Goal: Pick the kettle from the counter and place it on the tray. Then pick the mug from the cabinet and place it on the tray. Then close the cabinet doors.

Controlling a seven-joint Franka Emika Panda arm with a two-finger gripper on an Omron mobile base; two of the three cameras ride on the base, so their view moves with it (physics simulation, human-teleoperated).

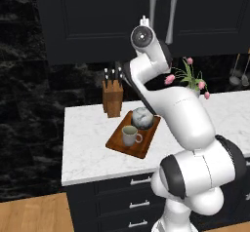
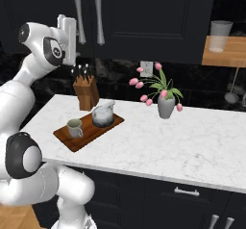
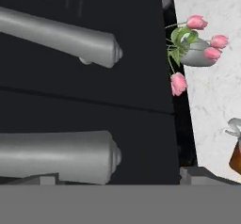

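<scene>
Wooden tray (image 1: pixel 142 146) holds kettle (image 1: pixel 142 118) and mug (image 1: pixel 130 135); gripper (image 3: pixel 117 180) spread apart at cabinet doors (image 2: pixel 144 16).

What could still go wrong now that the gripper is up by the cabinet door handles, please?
1. The open gripper sits close to the silver bar handles of the shut-looking cabinet doors; withdrawing carelessly could snag one and pull a door open.
2. Swinging the arm down could knock the kettle or mug off the tray, or hit the knife block.
</scene>
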